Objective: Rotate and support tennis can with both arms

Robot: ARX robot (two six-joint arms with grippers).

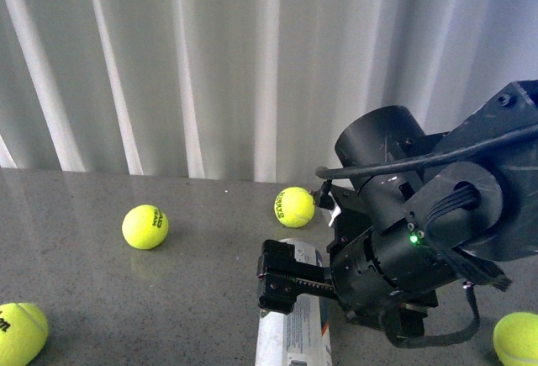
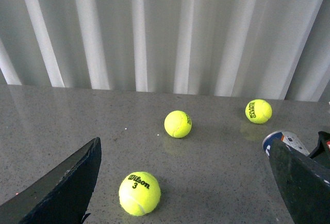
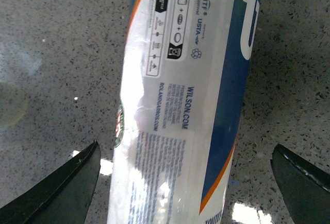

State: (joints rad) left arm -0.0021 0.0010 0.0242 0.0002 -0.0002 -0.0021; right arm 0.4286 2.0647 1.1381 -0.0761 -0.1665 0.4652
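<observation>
**Can flat on table, both grippers open**

Clear plastic tennis can (image 3: 180,105) with blue-white Wilson label and orange stripe lies on its side on the grey speckled tabletop (image 1: 202,299), long axis running away from the robot. Bulky black right arm (image 1: 420,231) hangs over it. The right gripper (image 3: 185,149) straddles the tube with black fingers (image 3: 67,183) spread wide, both clear of the plastic. Left gripper (image 2: 183,144) also released, nothing in it. A yellow-green tennis ball marked "Wilson 3" (image 2: 139,193) sits on the table ahead of it. Can's end (image 2: 282,140) shows just beside one left finger. A second ball (image 2: 178,123) and a third (image 2: 258,111) sit further back, toward the pale pleated curtain (image 1: 210,63).
</observation>
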